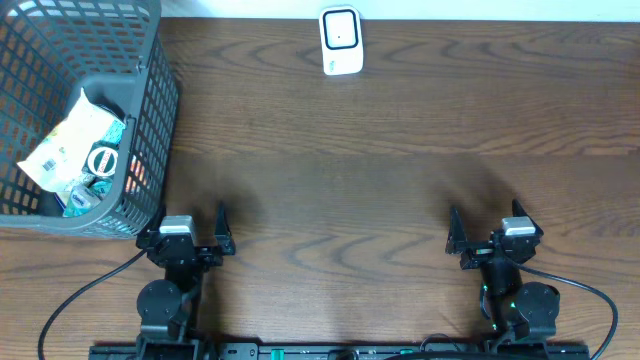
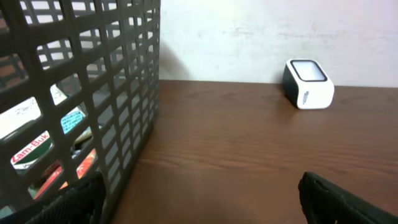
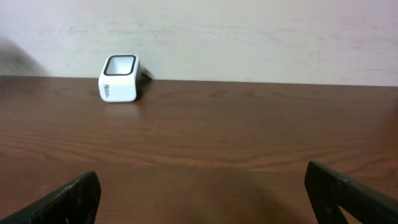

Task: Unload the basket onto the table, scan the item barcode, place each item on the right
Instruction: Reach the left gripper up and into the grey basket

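We hold both arms raised at the near edge of the table (image 1: 400, 150). Our left gripper (image 1: 187, 232) stands wide and empty, just beside the near right corner of the basket (image 1: 155, 110). Our right gripper (image 1: 487, 232) is wide and empty too, well apart from everything else.

The items are all in the grey mesh basket at the far left. A white packet (image 1: 65, 145) lies tilted on top, with a green pack with a round white logo (image 1: 103, 160) just beside it. Through the mesh in the left wrist view we see more printed packs, red and blue, but we cannot tell what they are.

The white scanner (image 1: 341, 41) sits at the middle of the far edge, well apart from the basket and both grippers.
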Robot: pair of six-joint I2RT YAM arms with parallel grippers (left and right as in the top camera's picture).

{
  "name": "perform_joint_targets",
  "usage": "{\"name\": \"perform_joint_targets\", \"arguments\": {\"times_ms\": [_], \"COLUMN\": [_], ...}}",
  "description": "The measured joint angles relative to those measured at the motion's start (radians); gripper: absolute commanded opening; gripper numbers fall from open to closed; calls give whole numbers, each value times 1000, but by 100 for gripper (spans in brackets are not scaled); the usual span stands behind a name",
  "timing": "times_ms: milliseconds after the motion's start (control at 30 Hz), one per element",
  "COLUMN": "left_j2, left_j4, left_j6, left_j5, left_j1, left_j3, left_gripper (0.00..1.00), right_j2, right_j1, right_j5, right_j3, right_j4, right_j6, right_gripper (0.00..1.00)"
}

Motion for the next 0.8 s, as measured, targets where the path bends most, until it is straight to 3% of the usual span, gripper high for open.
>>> {"name": "perform_joint_targets", "arguments": {"times_ms": [200,400,500,667,800], "left_j2": [1,0,0,49,222], "left_j4": [188,591,678,575,212], "left_j6": [-98,-143,-173,-196,-177], "left_j5": [239,407,447,396,388], "left_j1": [-2,-3,-3,-3,-3], "left_j3": [-14,-14,-2,167,502], "left_gripper": [98,97,98,98,98], "right_j2": [0,0,0,0,0], "right_j1": [0,0,0,0,0], "right_j5": [0,0,0,0,0], "right_j3": [0,0,0,0,0], "right_j4": [1,1,0,2,0], "right_j6": [0,0,0,0,0], "right_gripper": [99,99,99,99,99]}}
